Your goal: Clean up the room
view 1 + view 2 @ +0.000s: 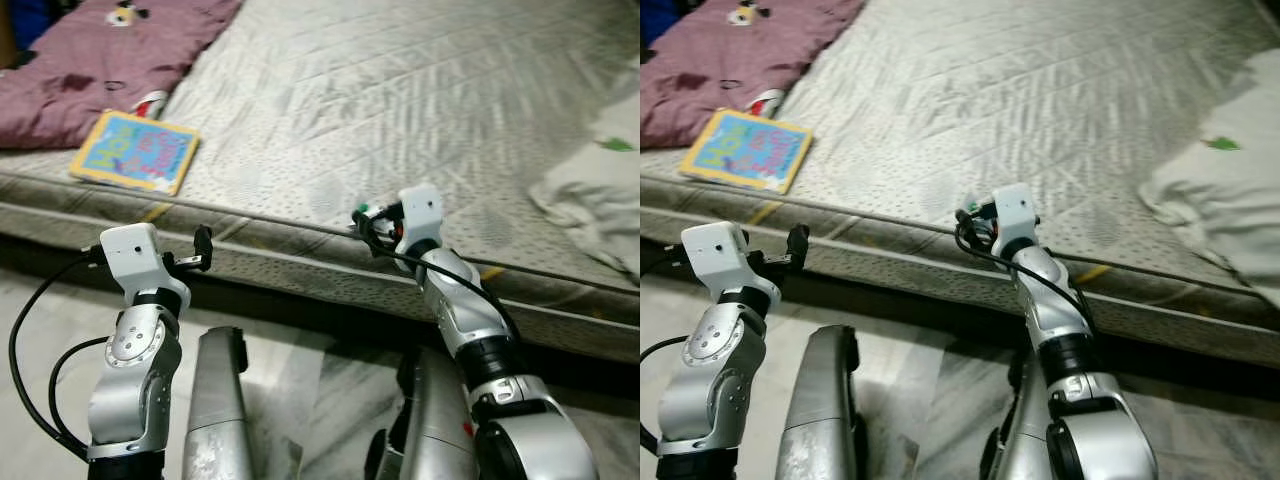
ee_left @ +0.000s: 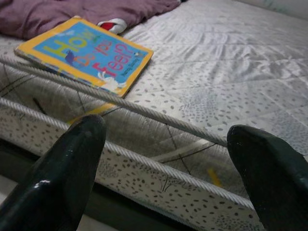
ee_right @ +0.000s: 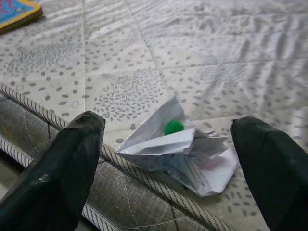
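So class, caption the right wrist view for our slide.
Open right gripper faces crumpled paper on the mattress edge.

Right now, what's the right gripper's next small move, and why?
Probably ease the right gripper forward and down around the crumpled paper, then close. Its fingers stand open on either side of the paper, which lies at the mattress edge, not yet touched. The left gripper is open too, short of the book.
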### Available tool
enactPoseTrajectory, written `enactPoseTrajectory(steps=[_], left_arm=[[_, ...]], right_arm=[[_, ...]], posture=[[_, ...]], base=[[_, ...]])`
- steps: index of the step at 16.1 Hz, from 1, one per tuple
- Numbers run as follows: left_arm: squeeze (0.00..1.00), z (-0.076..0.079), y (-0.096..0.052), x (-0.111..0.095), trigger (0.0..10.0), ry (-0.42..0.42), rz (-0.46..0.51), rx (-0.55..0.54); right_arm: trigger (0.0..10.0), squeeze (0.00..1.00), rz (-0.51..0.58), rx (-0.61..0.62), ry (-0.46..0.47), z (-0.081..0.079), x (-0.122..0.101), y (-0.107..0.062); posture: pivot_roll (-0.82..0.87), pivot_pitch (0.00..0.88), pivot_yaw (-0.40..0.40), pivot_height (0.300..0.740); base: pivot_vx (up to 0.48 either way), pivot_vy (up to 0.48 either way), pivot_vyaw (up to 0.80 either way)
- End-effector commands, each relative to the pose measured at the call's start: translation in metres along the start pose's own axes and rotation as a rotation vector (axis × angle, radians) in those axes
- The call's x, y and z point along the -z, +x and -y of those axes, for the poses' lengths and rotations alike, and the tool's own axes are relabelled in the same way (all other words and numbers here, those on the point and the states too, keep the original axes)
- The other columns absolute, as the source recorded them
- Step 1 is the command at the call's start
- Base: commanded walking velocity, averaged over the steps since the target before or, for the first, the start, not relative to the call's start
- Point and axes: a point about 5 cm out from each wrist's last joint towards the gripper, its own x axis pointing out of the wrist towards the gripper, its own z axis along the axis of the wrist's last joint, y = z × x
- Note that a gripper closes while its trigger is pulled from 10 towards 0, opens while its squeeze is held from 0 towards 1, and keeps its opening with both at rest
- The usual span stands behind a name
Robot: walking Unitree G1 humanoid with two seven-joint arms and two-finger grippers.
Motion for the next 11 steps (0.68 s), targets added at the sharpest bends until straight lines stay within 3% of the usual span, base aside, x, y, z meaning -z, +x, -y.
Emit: enactPoseTrajectory(steps=[1,7,11], left_arm=[[0.0,0.004,0.0,-0.002,10.0,-0.001,0.002,0.011],[0.0,0.01,-0.007,-0.004,10.0,-0.011,0.002,0.013],[0.0,0.001,-0.021,-0.003,10.0,0.008,-0.016,-0.019]], right_arm=[[10.0,0.0,-0.018,0.006,-0.006,0.005,0.004,0.0],[10.0,0.0,0.019,0.001,-0.026,-0.006,-0.016,0.022],[10.0,0.0,0.02,-0.005,-0.006,-0.011,-0.019,0.029]], posture=[[0.12,0.152,-0.049,0.499],[0.16,0.183,-0.048,0.499],[0.2,0.216,-0.05,0.499]], base=[[0.0,0.0,0.0],[0.0,0.0,0.0],[0.0,0.0,0.0]])
